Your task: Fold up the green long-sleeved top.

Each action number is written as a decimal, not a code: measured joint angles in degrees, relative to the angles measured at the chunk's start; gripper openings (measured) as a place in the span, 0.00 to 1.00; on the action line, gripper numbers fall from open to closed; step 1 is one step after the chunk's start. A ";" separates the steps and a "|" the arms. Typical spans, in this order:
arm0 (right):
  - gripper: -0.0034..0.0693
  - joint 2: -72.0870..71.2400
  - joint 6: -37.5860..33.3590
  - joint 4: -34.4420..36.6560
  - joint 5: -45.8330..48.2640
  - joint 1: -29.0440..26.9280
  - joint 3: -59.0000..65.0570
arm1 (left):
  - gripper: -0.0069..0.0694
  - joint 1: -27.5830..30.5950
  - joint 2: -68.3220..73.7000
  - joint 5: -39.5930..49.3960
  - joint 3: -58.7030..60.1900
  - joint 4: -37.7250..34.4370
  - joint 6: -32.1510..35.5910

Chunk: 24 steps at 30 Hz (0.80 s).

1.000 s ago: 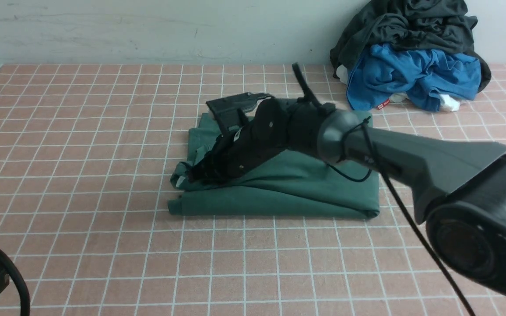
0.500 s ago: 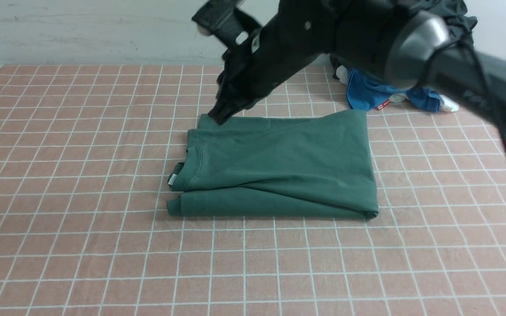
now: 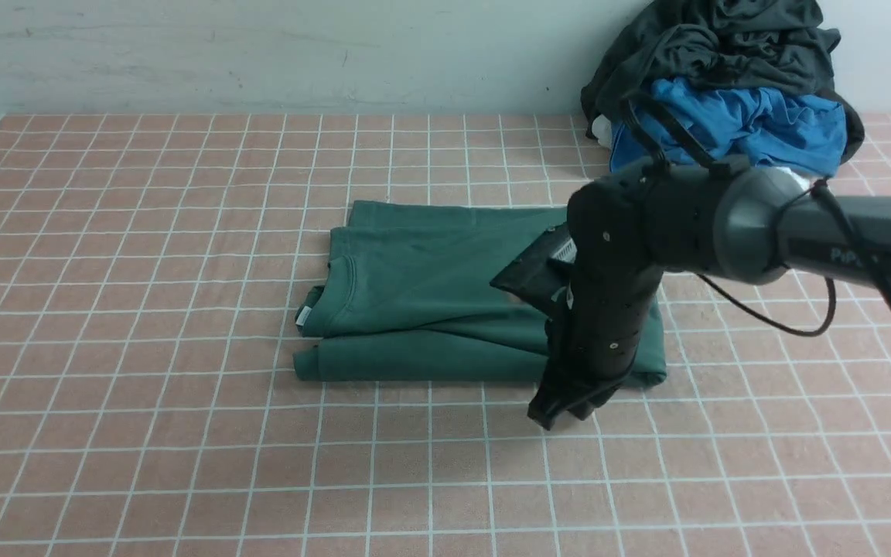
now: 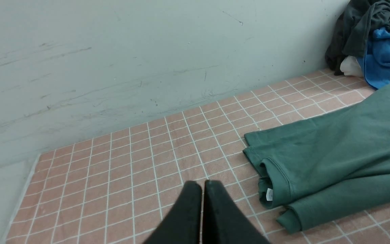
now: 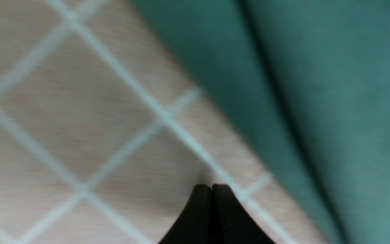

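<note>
The green long-sleeved top [image 3: 445,294] lies folded in a rectangle in the middle of the pink tiled table, its neck opening and white neck label [image 3: 303,316] at the left end. It also shows in the left wrist view [image 4: 333,152] and, blurred, in the right wrist view [image 5: 333,84]. My right gripper [image 3: 550,414] is shut and empty, pointing down at the table just in front of the top's near right edge; it also shows in the right wrist view [image 5: 212,186]. My left gripper [image 4: 202,183] is shut and empty, held off to the left of the top, out of the front view.
A pile of dark grey [image 3: 724,39] and blue [image 3: 732,131] garments lies at the back right against the wall [image 3: 260,54]. The right arm [image 3: 801,224] reaches across the top's right end. The table's left edge [image 4: 22,200] shows in the left wrist view.
My right arm rose from the top's left part, swung high at the back, then came down at the top's near right edge. The left arm left the front view.
</note>
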 joint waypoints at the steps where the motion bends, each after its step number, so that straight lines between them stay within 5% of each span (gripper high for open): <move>1: 0.03 0.00 2.20 -2.74 -0.49 -0.42 0.34 | 0.09 0.00 0.00 0.00 0.00 -0.05 -0.14; 9: 0.03 -1.17 11.36 -14.81 3.60 -4.48 0.61 | 0.09 0.00 0.00 0.02 0.00 -0.05 -1.73; 19: 0.03 -23.63 5.48 -0.62 5.58 -4.56 1.15 | 0.09 0.00 0.00 1.11 0.00 -0.05 -1.73; 24: 0.03 -41.18 5.23 3.45 -2.70 -4.56 8.81 | 0.09 0.00 0.00 1.11 0.00 -0.05 -1.73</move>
